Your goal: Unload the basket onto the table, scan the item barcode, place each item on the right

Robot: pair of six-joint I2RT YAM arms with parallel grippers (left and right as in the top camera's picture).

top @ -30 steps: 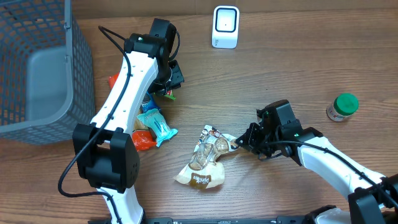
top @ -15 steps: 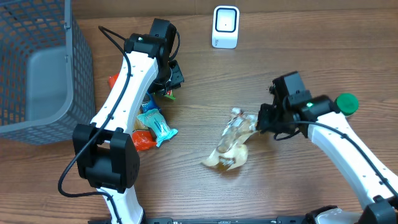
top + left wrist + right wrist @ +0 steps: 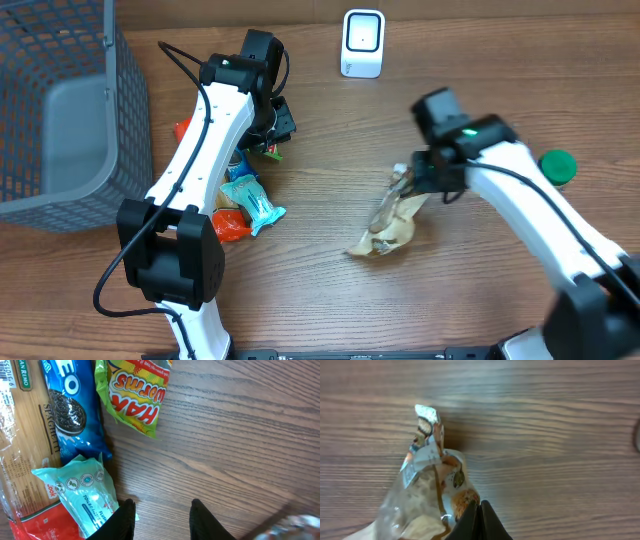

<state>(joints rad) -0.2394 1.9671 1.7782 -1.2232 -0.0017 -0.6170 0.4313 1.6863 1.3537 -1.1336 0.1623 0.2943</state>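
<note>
The item is a clear crinkly snack bag (image 3: 385, 228) with tan contents. It hangs from my right gripper (image 3: 412, 185), its lower end near the wood, right of the table's middle. In the right wrist view the right gripper (image 3: 479, 505) is shut on the bag's (image 3: 427, 490) edge. I cannot make out a barcode on it. A white scanner (image 3: 362, 43) stands at the back centre. My left gripper (image 3: 272, 135) hovers over the pile of packets on the left, open with bare wood between its fingers (image 3: 162, 505).
A grey mesh basket (image 3: 60, 110) fills the far left. Beside my left arm lie an Oreo pack (image 3: 70, 410), a worms candy bag (image 3: 137, 390), spaghetti (image 3: 20, 435) and a teal wipes pack (image 3: 82, 490). A green-capped bottle (image 3: 556, 165) stands at the right.
My right arm has lifted the snack bag and carried it right and toward the back, closer to the scanner. The left arm has not moved.
</note>
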